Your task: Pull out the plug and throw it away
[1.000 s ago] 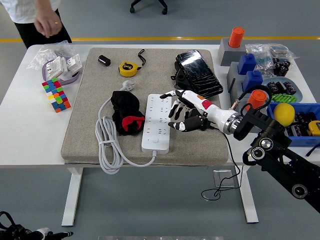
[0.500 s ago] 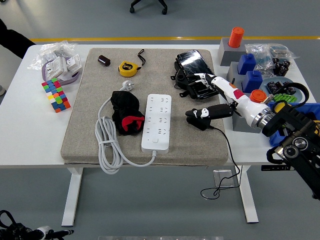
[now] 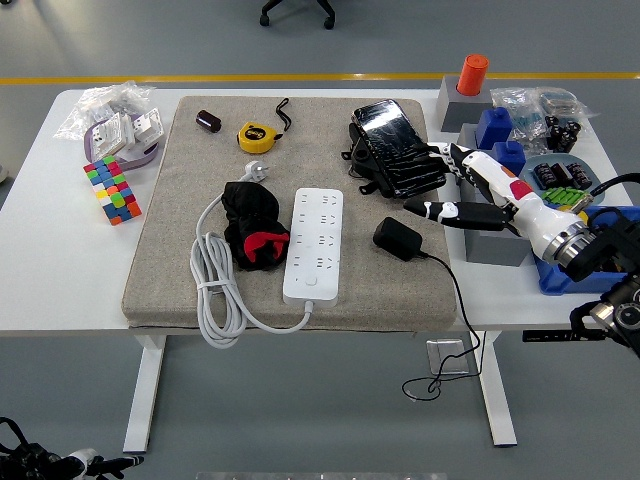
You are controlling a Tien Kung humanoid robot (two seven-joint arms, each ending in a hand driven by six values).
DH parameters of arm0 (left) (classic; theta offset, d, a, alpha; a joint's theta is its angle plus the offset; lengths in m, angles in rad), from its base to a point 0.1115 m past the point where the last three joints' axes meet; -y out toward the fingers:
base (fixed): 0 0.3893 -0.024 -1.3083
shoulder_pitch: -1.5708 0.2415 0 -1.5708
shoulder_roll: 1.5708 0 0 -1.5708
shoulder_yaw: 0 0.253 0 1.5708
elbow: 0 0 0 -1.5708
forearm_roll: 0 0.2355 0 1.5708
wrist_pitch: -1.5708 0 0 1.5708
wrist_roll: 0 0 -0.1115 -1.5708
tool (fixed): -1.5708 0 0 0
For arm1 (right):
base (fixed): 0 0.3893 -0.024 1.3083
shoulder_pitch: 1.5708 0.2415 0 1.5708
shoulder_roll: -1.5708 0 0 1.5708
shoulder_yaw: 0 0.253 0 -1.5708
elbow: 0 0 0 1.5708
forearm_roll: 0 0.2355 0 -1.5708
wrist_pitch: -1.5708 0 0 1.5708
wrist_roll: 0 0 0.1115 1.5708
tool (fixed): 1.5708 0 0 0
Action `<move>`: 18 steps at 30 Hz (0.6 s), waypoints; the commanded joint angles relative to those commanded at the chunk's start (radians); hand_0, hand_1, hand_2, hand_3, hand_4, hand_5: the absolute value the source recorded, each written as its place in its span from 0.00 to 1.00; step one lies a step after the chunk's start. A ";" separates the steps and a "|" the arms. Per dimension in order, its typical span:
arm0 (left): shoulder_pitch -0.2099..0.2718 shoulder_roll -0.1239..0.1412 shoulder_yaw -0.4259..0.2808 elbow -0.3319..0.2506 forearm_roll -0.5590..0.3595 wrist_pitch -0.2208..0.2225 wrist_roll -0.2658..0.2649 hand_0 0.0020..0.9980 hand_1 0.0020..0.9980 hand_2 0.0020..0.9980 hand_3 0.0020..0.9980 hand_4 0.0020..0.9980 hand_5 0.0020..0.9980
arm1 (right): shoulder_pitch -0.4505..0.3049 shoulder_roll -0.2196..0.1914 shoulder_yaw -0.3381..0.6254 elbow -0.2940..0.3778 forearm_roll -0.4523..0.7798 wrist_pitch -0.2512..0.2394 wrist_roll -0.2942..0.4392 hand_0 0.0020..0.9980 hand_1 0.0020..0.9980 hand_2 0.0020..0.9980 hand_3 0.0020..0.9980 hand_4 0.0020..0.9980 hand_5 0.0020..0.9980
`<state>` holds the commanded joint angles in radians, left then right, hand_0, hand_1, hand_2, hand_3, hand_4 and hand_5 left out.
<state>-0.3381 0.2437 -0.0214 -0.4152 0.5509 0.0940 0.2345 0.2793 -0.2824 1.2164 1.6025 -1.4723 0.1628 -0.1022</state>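
Lying loose on the mat just right of the power strip [image 3: 314, 245], the plug [image 3: 398, 239] is out; right hand [image 3: 480, 190] hovers beyond it, fingers [image 3: 432, 209] spread, holding nothing. Draw the hand back, mind the cord [image 3: 452, 300].

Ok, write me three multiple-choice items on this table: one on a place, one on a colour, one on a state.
1. Where does the black plug lie?
A. in the power strip
B. on the grey mat, right of the power strip
C. in the blue bin

2. What colour is the power strip?
A. white
B. yellow
C. red

3. How is the right hand?
A. shut on the plug
B. open, holding nothing
C. pressing the power strip

Answers: 1 B, the plug rests on the mat apart from the strip. 2 A, its body is white. 3 B, the fingers are spread above the table's right side, clear of the plug.
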 joint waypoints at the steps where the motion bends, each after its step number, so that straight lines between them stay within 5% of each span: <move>1: -0.002 0.001 -0.001 0.000 0.003 -0.001 0.001 0.53 0.66 0.69 0.67 0.83 0.71 | -0.012 -0.002 0.005 0.008 0.003 0.001 0.000 0.86 0.88 0.85 0.90 1.00 0.57; 10: -0.007 0.004 -0.004 -0.001 0.010 -0.002 0.004 0.53 0.66 0.69 0.67 0.83 0.71 | -0.049 -0.038 0.031 0.032 0.033 -0.010 0.038 0.84 0.86 0.84 0.89 1.00 0.57; 18: -0.016 0.008 -0.013 -0.003 0.027 -0.006 0.009 0.53 0.66 0.69 0.67 0.83 0.70 | -0.080 -0.029 0.074 0.056 0.027 -0.016 0.050 0.83 0.86 0.84 0.89 1.00 0.57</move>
<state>-0.3538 0.2513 -0.0341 -0.4182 0.5781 0.0878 0.2432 0.1995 -0.3110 1.2901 1.6583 -1.4450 0.1464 -0.0527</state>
